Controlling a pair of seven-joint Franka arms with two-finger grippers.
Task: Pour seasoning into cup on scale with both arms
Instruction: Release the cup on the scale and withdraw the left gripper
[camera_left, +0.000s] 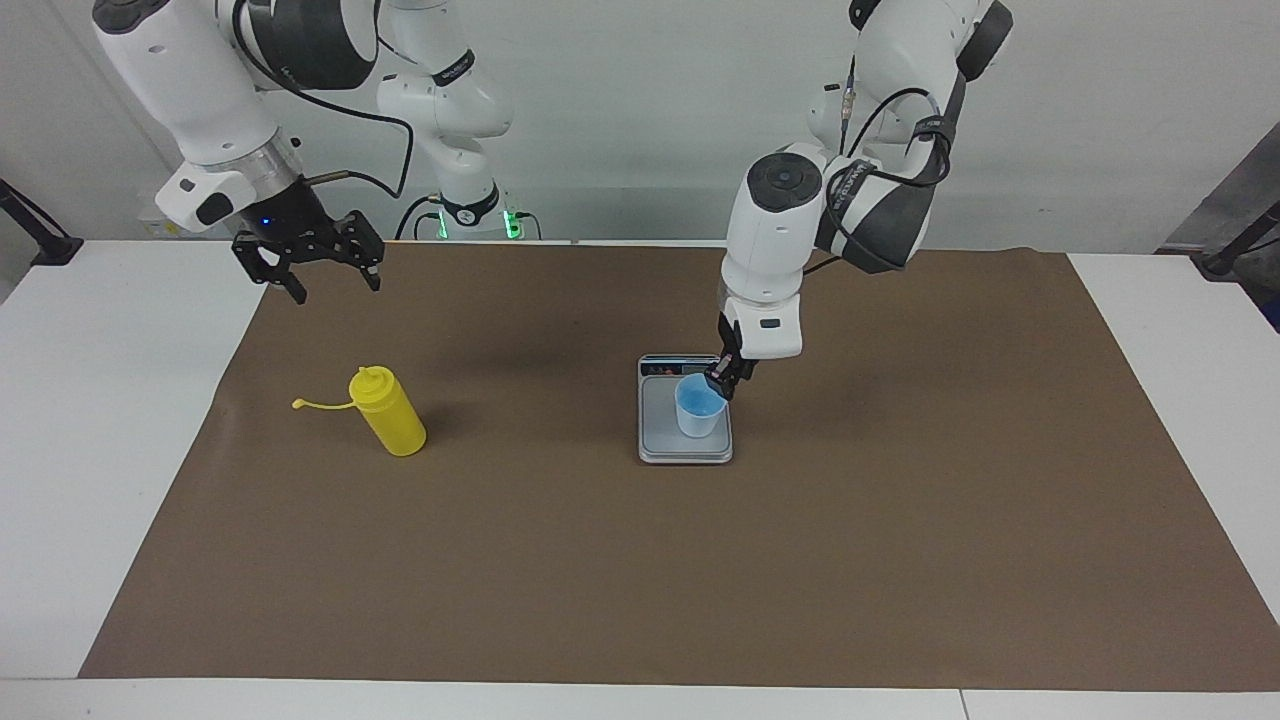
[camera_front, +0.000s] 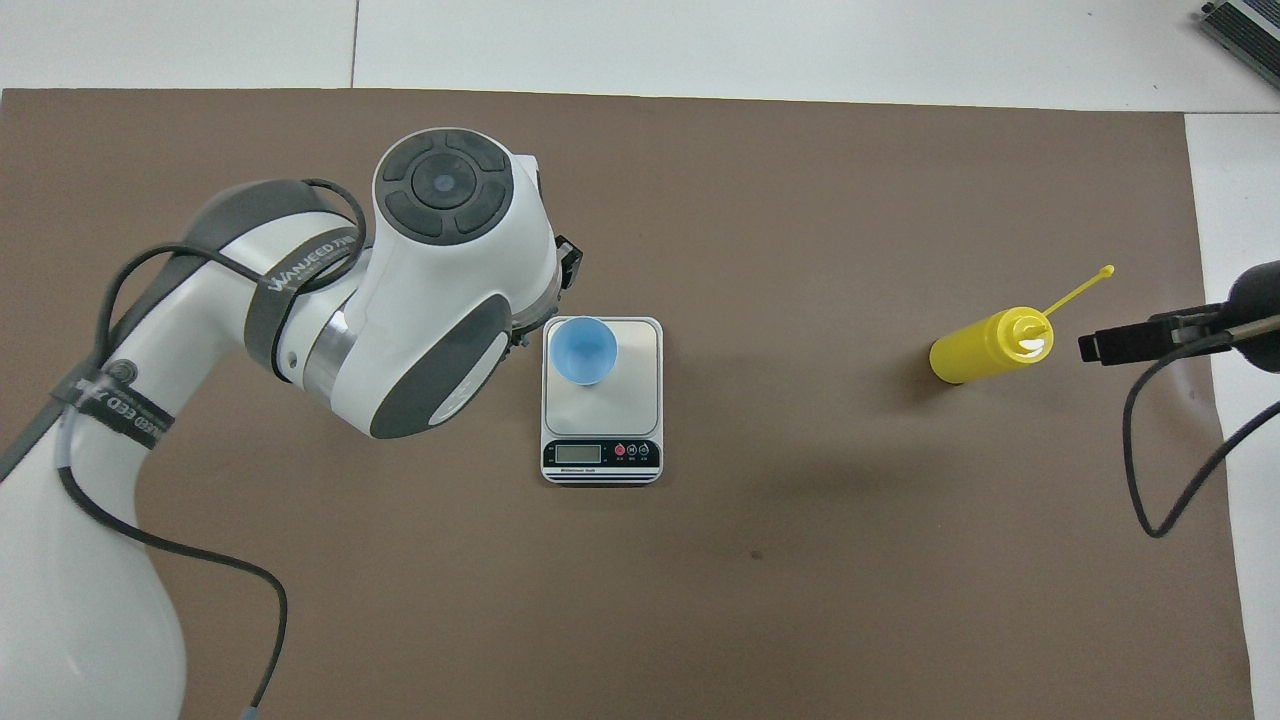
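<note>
Bright yellow plastic marks the seasoning bottle (camera_left: 391, 413), which stands upright on the brown paper mat (camera_left: 640, 560) toward the right arm's end of the counter (camera_left: 100, 440). Its domed nozzle top is uncapped, and the thin yellow cap strap (camera_left: 322, 405) sticks out sideways from the neck, pointing toward the mat's edge at that same end. Nothing touches the bottle.

Well apart from it, near the middle of the mat, lies the silver-grey digital kitchen scale (camera_left: 660, 440), its dark display strip at the end nearer the robots. The light-blue cup (camera_left: 698, 406) stands upright on the grey weighing plate, toward the plate's corner on the left arm's side.

The left gripper (camera_left: 729, 378) is in the air, higher than the cup's rim and off toward the left arm's end. Its dark fingers do not touch the rim or pinch the cup wall; the arm's wrist hides them from above.

The right gripper (camera_left: 325, 272) hangs in the air over the mat toward the right arm's end, its fingers spread wide and holding nothing, well clear of the bottle.
</note>
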